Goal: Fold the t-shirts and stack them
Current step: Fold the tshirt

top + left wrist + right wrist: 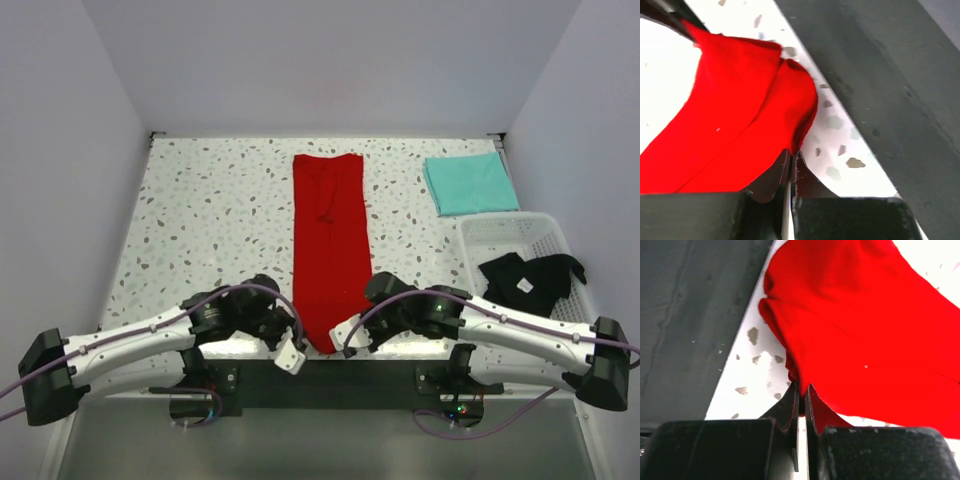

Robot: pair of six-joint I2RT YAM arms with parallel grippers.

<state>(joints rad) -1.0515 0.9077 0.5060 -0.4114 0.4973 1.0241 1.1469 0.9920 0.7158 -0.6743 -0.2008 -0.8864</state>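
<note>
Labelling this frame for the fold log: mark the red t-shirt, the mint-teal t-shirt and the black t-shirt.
red t-shirt [330, 240], top external view, middle of the long folded strip.
mint-teal t-shirt [470, 183], top external view, centre of the folded square.
black t-shirt [545, 275], top external view, middle of the crumpled heap.

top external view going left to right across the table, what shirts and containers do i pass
long folded bright red cloth t-shirt → folded mint-teal cloth t-shirt → white plastic lattice basket, holding a crumpled black cloth t-shirt
</note>
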